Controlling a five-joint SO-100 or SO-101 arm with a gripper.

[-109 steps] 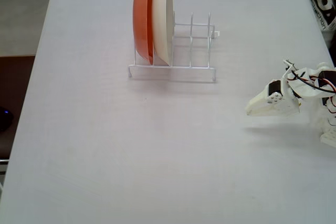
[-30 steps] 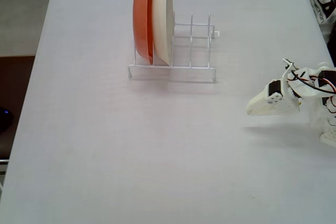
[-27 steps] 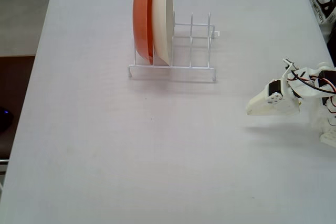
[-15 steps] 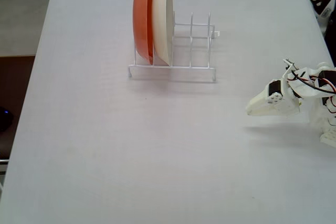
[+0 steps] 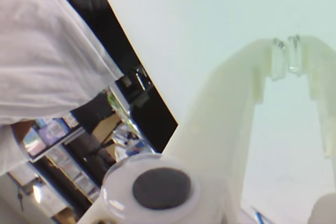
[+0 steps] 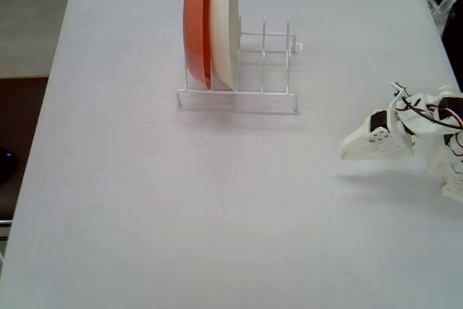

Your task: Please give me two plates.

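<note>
Nothing on table moving since earlier pictures; only yellow thing at top right corner slipping out of sight. Gripper (image 5: 286, 56) staying low near right edge in fixed view (image 6: 346, 153), fingertips almost touching, holding nothing. White rack (image 6: 239, 93) standing well apart, holding orange plate (image 6: 196, 27) and cream-white plate (image 6: 226, 25) upright, side by side. Yellow and blue plates not showing anywhere.

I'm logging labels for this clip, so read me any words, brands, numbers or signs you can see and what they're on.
None can be read.
Orange plate, cream plate, white wire rack, table, gripper: no text visible.
Shelf clutter in the wrist view: too blurred to read.
</note>
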